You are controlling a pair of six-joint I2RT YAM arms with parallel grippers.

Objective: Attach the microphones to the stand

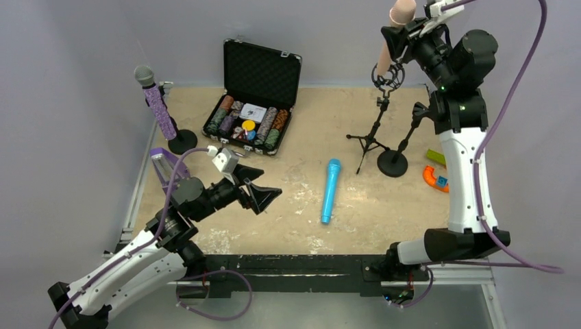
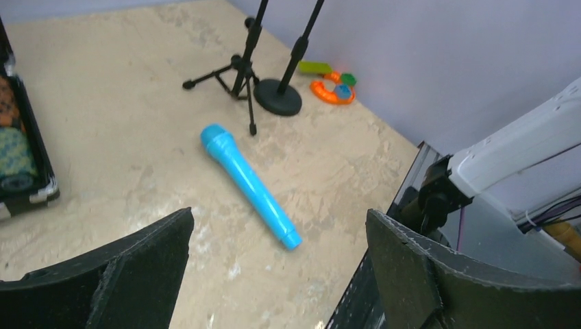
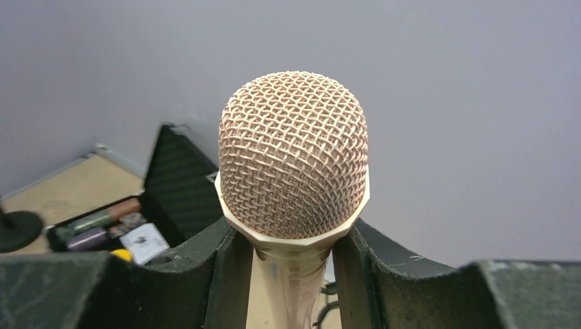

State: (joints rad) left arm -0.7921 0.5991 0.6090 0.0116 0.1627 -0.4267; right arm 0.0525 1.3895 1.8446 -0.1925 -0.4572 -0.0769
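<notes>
Microphone (image 3: 293,154), pale pink with rounded mesh head, gripped by right pincer (image 3: 291,271).

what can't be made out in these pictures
Pink mic lower end, top view: lost in the clip; seated or not is unclear.
Pink mic handle, right wrist view: cut off by bottom edge.
Case, left wrist view: cut off by left edge.
Coloured pieces, top view: too small to name.

Blue microphone (image 2: 250,185) lying flat on beige table (image 2: 123,103), tripod stand (image 2: 238,70) and round-base stand (image 2: 277,97) beyond, left gripper (image 2: 279,218) jaws wide apart
</notes>
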